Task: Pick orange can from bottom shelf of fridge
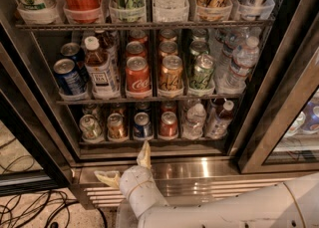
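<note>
While the orange can [116, 126] sits second from the left on the bottom shelf [149, 142] of the fridge [253, 95], between a silvery can [90, 127] and a blue can [142, 126], the claw [122, 162] hangs lower down, over the steel base [209, 170]. Its fingers [144, 155] are spread wide, gripping nothing.

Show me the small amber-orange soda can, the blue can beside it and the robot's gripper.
amber-orange soda can [117, 129], camera view, its side.
blue can [143, 129], camera view, its side.
gripper [121, 159], camera view, midway between its open fingertips, below the bottom shelf [194, 142].
</note>
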You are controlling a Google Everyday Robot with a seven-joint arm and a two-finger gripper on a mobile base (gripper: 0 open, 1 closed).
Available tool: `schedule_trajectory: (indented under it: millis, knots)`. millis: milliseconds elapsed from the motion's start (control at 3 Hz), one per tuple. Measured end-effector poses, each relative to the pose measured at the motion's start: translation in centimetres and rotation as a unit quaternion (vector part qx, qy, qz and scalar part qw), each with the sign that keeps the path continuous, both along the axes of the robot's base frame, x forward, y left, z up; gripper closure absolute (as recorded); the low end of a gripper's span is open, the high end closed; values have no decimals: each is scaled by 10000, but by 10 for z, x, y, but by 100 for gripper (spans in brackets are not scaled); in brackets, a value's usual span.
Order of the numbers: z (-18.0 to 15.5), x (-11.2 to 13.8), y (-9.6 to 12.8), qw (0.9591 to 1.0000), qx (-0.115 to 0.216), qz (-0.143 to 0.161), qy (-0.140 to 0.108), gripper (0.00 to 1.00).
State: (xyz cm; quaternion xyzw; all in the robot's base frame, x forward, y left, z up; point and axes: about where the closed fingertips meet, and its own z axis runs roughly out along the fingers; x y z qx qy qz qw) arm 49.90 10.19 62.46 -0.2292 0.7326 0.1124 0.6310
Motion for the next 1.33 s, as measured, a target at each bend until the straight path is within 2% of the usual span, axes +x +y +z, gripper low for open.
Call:
schedule_trajectory:
  millis: [333, 667, 1000, 1333]
  knots:
    - [2, 9, 3, 9994, -87, -81, -333, 0]
    - [1, 21, 10, 9977, -129, -153, -649, 19]
    - [-2, 32, 19, 9960, -139, -199, -860, 23]
    - [-4, 41, 26, 9944, -68, -293, -1011, 23]
